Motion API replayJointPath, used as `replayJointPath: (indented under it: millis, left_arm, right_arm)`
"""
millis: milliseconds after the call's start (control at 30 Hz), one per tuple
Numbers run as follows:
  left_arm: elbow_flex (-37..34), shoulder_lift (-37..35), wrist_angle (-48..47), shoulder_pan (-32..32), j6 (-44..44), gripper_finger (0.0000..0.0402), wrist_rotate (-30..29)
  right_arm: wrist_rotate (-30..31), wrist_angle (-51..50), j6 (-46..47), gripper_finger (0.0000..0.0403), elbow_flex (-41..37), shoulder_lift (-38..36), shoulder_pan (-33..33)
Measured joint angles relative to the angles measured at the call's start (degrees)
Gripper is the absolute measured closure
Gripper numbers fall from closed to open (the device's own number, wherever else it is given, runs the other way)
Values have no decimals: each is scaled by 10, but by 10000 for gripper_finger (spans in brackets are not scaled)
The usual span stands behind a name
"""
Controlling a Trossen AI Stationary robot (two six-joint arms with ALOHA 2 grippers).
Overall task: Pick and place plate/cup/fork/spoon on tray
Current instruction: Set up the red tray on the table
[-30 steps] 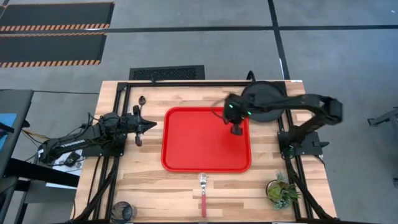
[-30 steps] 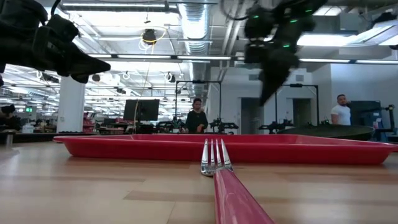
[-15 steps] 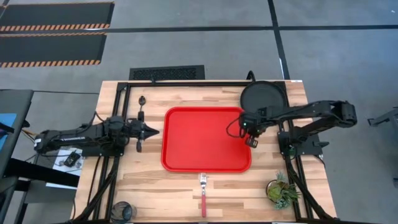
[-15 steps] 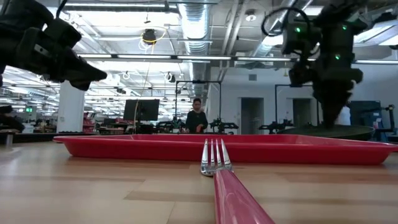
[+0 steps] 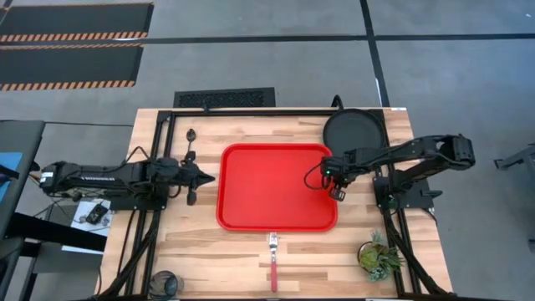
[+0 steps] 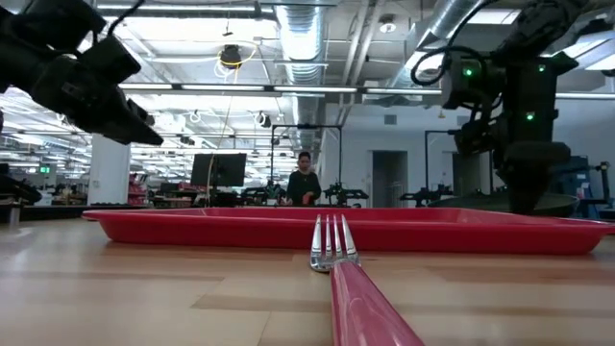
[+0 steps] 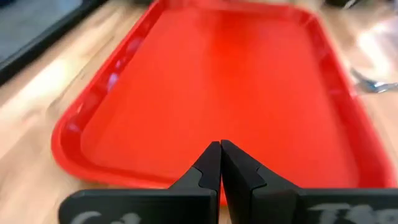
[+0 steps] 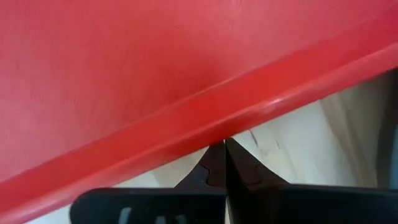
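The tray (image 5: 277, 186) lies bare in the middle of the table (image 5: 209, 242), between my two sets of jaws, with nothing placed on it yet. My right jaws (image 5: 337, 191) hang low at its right rim; my right wrist view shows my dark fingers (image 8: 239, 171) pressed together over the seam where the red rim meets the wood, holding nothing. My left jaws (image 5: 191, 177) sit just off the tray's left edge, also closed and empty, pointing across the red surface.

The plate (image 5: 354, 130) sits on the table just beyond my right jaws, close to the tray's far right corner and apart from it. The fork (image 5: 273, 259) lies on the near side of the tray, tines just short of the rim, well away from both sets of jaws. The cup (image 5: 166, 282) stands at the near left corner of the table, well behind my left jaws. The spoon (image 5: 190, 143) rests on the wood a little beyond my left jaws, handle pointing back toward them.

I judge this to be the very start: every piece is yet to be picked. The plate is nearest my right jaws, but the likely next move is to push the tray a little left with them at its right rim, and only then to open them, shift over the plate's raised rim, and pinch that edge firmly enough to lift the plate without tipping it.
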Motion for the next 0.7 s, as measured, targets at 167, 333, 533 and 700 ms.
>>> replayJointPath:
  millis: [167,333,533,700]
  left_arm:
    - [2,44,-30,-11,-58,401,-49]
    - [2,91,-59,-17,-115,401,-101]
    - [2,145,-57,-17,-172,401,-108]
    - [2,181,-56,-17,-200,401,-109]
  right_arm:
    - [0,40,-16,396,1,13,-1]
    - [0,50,-16,396,1,12,-1]
    - [-2,58,-16,396,1,12,8]
    - [-3,78,-17,396,1,12,10]
